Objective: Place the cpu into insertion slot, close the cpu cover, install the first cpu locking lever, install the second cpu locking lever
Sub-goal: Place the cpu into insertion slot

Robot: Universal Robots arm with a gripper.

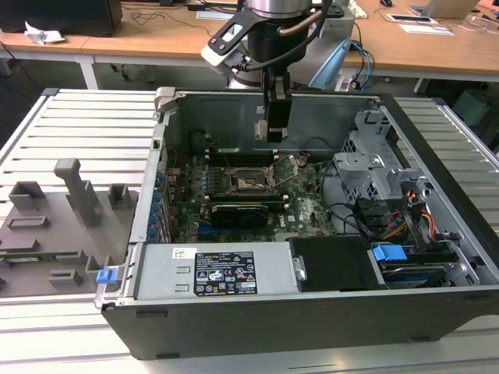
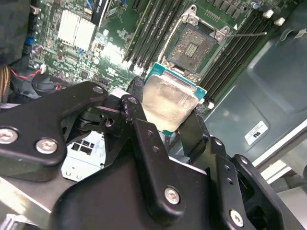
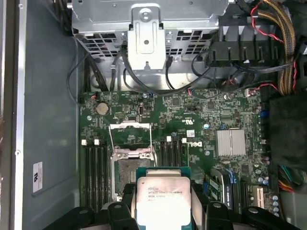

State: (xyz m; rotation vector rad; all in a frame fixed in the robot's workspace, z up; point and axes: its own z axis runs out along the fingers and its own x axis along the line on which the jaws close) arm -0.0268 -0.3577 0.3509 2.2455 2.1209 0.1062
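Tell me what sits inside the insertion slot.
The insertion slot holds no chip; its dark inside lies bare in the second wrist view. The cpu is clamped in the gripper, and in the first wrist view it covers part of the slot.

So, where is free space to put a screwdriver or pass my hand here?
Free: the slatted table beyond the grey fixtures, and at the exterior view's right of the case. Inside, the bare panel beside the memory slots. Crowded: the drive cage, cables, and over the motherboard, where the end effector holds the cpu.

A lab: slatted aluminium bench (image 1: 86, 125), wooden desks (image 1: 156, 39) behind.
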